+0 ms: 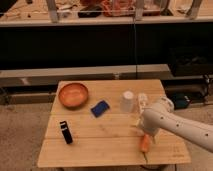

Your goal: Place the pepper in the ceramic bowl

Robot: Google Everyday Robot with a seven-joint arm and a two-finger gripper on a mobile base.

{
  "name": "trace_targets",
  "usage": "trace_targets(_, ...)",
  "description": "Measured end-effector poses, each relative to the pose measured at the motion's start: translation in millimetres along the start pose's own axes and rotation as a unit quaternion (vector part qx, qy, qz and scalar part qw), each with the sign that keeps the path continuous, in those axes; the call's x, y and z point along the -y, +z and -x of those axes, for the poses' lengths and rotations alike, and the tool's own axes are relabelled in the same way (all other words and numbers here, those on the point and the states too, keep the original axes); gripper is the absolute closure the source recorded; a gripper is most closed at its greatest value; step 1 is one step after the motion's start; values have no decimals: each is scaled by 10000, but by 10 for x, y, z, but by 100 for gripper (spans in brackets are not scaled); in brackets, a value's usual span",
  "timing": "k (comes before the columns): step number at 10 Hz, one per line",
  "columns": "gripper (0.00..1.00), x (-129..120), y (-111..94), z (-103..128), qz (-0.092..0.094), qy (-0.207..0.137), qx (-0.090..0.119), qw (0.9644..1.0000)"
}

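1. At about 4 o'clock on the tabletop, the robot's white arm reaches in from the right edge of the view. It runs low and nearly level, and its thick rounded forearm bends downward at the end over the wood.
2. Its hand points down at the front right part of the tabletop, directly above the pepper. The forearm covers most of it, but it is open.
3. The pepper, small and orange-red, shows just below the hand at roughly 5 o'clock, near the front edge of the tabletop. Whether the hand touches it cannot be told.
4. The ceramic bowl, round, shallow and orange-brown, sits at 10 o'clock near the rear left corner, well apart from the pepper. Its glossy inside shows plain orange-brown all across.
5. A white cup stands at 1 o'clock, with a white bottle just beside it on the right, close to the bend of the arm.
6. A small blue object lies flat near the middle of the tabletop, between the bowl and the cup. It is close to the straight line from the pepper to the bowl.
7. A black object stands at 8 o'clock, near the front left, apart from everything else.
8. Beyond the tabletop at 12 o'clock, a long low shelf runs across the view below a dark recess.
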Motion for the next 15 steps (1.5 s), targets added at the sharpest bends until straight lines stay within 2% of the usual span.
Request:
trace_targets(6,20,-24,155,-1,58,-64,48,10000)
trace_targets(10,20,-81,390,31,149,-130,118,9997)
trace_targets(15,20,-79,474,31,199,-41,151,9997)
